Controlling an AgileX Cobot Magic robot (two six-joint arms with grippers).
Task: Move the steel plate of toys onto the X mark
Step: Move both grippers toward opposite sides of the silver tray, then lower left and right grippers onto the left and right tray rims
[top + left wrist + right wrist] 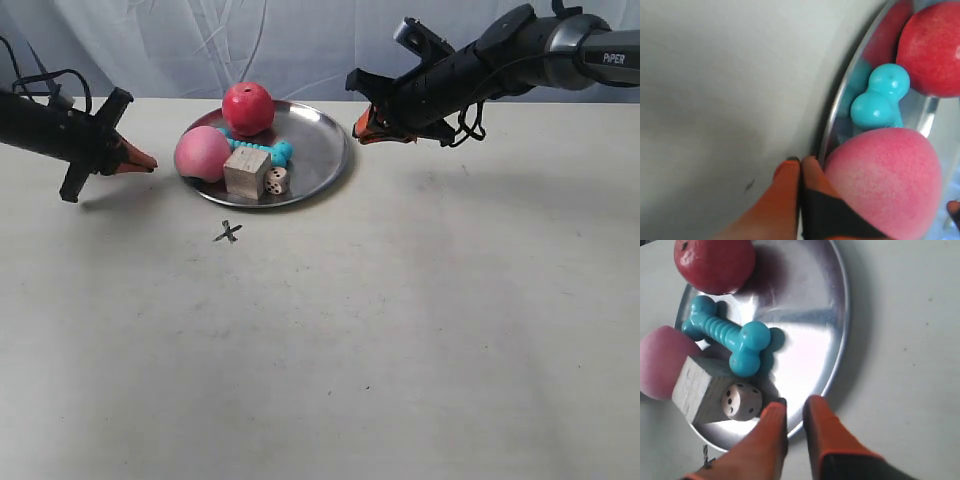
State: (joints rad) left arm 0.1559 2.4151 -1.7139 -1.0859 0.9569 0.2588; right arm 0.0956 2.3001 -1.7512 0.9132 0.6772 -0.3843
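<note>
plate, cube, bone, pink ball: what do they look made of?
Steel plate: metal, polished, with mirror-like reflections and bright glare.
Cube: likely unfinished wood; pale, matte, faint grain lines.
Bone: probably rubber or soft plastic; smooth, slight sheen, moulded ridges.
Pink ball: maybe foam or a flocked skin; matte, finely speckled, no highlights. Can't tell which.

The left wrist view's edge cuts off the red ball (932, 47) and pink ball (885, 185).

Silver plate (318, 140), turquoise bone (264, 151)
</note>
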